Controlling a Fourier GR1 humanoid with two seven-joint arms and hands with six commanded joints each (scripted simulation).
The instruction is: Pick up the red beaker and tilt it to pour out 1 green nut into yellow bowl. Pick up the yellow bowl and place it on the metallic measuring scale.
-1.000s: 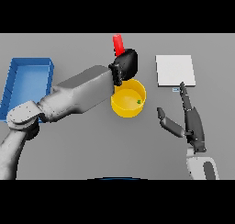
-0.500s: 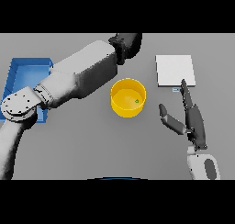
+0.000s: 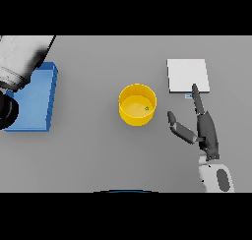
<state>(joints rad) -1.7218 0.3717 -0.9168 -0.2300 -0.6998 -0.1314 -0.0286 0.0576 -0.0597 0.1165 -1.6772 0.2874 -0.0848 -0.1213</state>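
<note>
Yellow bowl (image 3: 138, 105), frame centre, upright on grey bench (image 3: 98, 150), one green nut (image 3: 146, 108) inside: pour evidently done. Right robot hand (image 3: 204, 131) lower right, fingers spread, empty, near bowl, below metallic measuring scale (image 3: 187, 75). Red beaker, left robot hand unseen. Blue tray (image 3: 34, 99) at left.

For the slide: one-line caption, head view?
Green nut sits in yellow bowl; open right hand waits beside it, below the metallic scale.
</note>
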